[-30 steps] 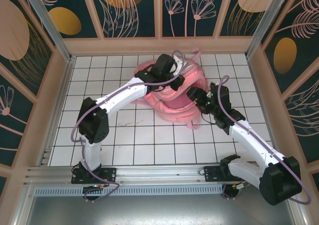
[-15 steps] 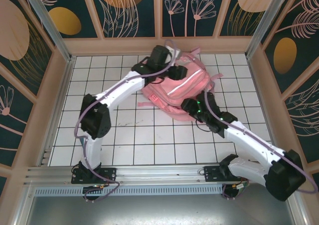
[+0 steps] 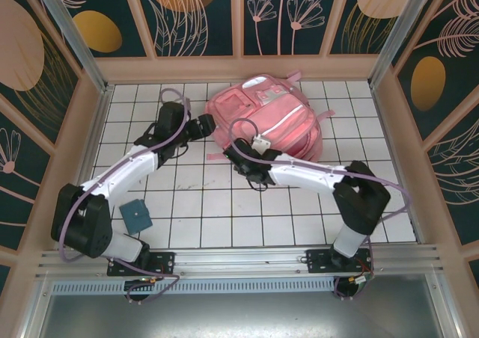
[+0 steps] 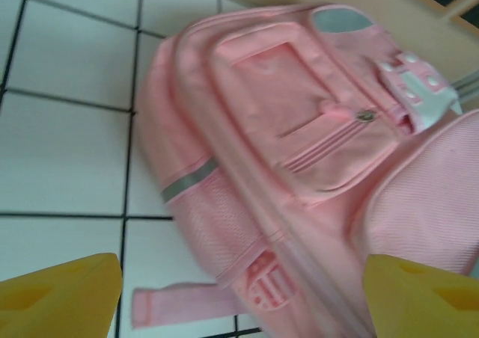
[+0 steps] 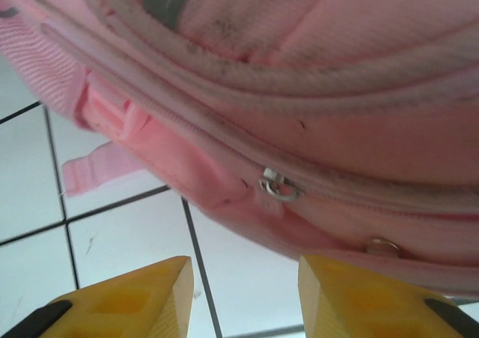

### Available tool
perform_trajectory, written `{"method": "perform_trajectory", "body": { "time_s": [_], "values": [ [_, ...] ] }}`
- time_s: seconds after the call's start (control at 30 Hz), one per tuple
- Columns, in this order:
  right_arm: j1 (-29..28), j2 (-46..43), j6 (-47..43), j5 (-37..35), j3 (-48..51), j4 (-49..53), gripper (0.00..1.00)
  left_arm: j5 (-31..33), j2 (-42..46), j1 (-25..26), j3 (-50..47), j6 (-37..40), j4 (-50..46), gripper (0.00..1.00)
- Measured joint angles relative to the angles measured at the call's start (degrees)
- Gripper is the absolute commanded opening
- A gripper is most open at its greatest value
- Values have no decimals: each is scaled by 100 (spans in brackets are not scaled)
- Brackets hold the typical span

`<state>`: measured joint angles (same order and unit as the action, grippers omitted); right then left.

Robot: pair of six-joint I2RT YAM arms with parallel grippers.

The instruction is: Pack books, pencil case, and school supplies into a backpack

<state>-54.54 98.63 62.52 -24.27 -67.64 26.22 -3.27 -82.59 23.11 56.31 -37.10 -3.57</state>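
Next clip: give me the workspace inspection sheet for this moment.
Surface: white gridded table, faint scuffs.
Job's things: pink backpack lying flat at the far side, its zip partly open; teal pouch on the table beside the left arm.
Clutter: nothing seen.
Tools: left tool open, off the backpack's side; right tool open, just short of a zip pull.
Cables: purple cables run along both arms, one looping over the backpack's edge.
Surroundings: dark floral wall panels; metal rail at the near edge.
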Motion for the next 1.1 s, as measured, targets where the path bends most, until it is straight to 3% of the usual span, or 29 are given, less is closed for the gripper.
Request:
{"method": "perform_trajectory", "body": {
  "time_s": [0.4,0.67,0.9,1.1],
  "values": [
    [146,857,599,-354,-614,422,37,334,717,-136,-651,-223,61,89],
    [155,1126,695,-741,-852,669,35,166,756,-149,-968,-437,258,89],
    [79,1161,782,-1248,-957,1014,17,35,758,-149,-1069,-568,378,89],
    [-11,1152,835,-1543,-957,1156,8,-118,758,-149,-1069,-623,435,89]
  ]
}}
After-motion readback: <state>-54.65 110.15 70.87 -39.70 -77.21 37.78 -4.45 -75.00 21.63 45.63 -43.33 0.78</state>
